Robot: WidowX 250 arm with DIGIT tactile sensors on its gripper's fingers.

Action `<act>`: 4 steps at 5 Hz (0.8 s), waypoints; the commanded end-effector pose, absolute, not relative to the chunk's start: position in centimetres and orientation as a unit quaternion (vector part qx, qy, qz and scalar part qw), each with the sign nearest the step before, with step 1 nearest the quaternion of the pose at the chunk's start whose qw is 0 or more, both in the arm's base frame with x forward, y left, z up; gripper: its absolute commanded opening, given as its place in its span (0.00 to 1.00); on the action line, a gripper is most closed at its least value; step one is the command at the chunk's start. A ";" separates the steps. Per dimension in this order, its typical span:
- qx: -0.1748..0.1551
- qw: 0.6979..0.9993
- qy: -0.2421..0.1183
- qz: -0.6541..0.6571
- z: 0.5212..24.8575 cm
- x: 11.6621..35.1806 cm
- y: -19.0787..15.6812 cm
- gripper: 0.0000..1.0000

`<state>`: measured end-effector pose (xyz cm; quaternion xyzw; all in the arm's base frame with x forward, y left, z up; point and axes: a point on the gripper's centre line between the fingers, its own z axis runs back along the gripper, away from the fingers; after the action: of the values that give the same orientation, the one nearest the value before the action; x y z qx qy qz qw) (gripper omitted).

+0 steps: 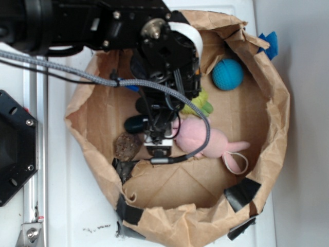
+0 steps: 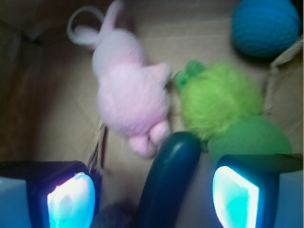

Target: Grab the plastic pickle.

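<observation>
In the wrist view we see the pincer (image 2: 154, 194) spread wide, its two glowing pads (image 2: 71, 202) at the lower left and lower right, gripping nothing. The plastic pickle (image 2: 168, 185) lies between the pads, nearer the right one, and touches neither. Its rounded tip points away from the pincer toward the pink plush rabbit (image 2: 130, 95), which lies just beyond it and to the left. A fuzzy light-green plush (image 2: 221, 99) sits beyond the right pad, beside the rabbit. A blue knitted ball (image 2: 266, 26) rests farther off, to the right.

In the exterior view we see the pincer (image 1: 159, 149) lowered inside the brown paper bag (image 1: 267, 87), with one dark end of the pickle (image 1: 134, 123) showing beside the arm. The bag stands on the white tabletop (image 1: 67, 206).
</observation>
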<state>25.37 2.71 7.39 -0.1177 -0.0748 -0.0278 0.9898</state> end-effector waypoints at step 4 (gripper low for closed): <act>-0.042 0.992 -0.118 -0.007 3.4 27.3 1.1 1.00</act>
<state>26.89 2.13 3.76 -0.0402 -0.1207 -0.0003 0.9919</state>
